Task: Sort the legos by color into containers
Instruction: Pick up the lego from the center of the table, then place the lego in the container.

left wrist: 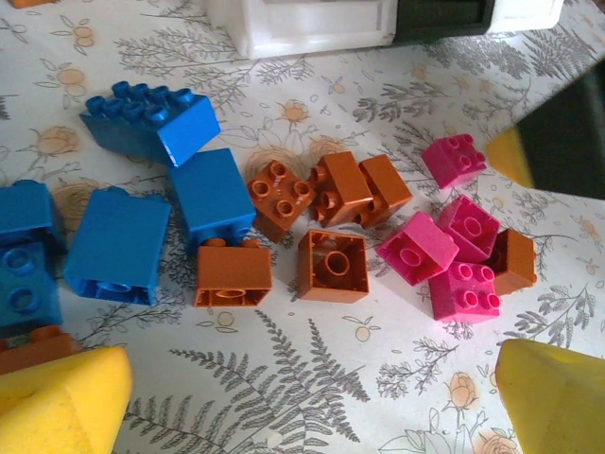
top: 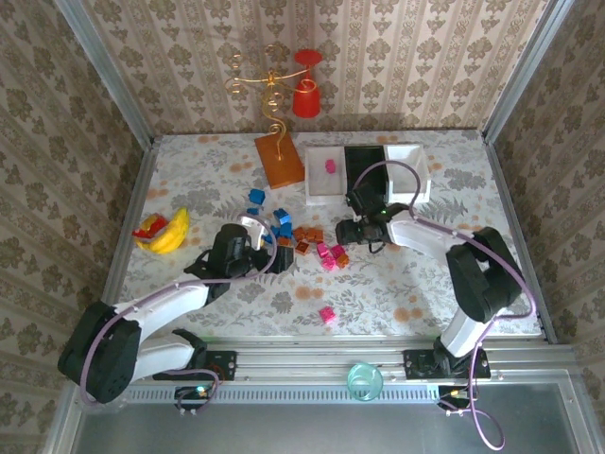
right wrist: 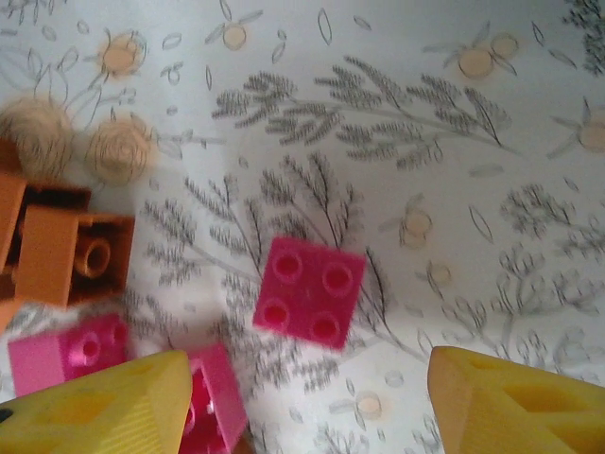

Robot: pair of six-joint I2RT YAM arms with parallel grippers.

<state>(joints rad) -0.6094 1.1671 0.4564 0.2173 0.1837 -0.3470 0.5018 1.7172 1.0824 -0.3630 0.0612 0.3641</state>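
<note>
The legos (top: 307, 238) lie in a loose heap at the middle of the counter (top: 425, 284): blue on the left, orange-brown in the middle, pink on the right. One stray pink brick (top: 327, 315) sits well apart toward the near edge. The three containers (top: 367, 173) stand in a row at the far side, white, black, white. The left white container (top: 317, 189) already holds a single pink piece (top: 330, 166).

Both hands hover over the heap, fingers apart, nothing held. The left hand (left wrist: 312, 397) looks down on blue and orange bricks. The right hand (right wrist: 302, 397) has a lone pink lego (right wrist: 309, 291), studs up, lying just ahead of the gap between its pads.

These bricks are probably light, rigid and smooth, so a pinch should go across two flat opposite walls, not over the studs. A skewed squeeze would likely make one skid or pop out. The lone pink lego has bare counter on its right side, which makes it the easier pick. The orange and blue ones touch their neighbours, so the fingers have little room to go down between them.

Right of the heap the counter is open, and the way to the containers looks free. The orange board (top: 279, 161) lies just left of the containers, and the banana toy (top: 163, 232) sits far left, out of the way
</note>
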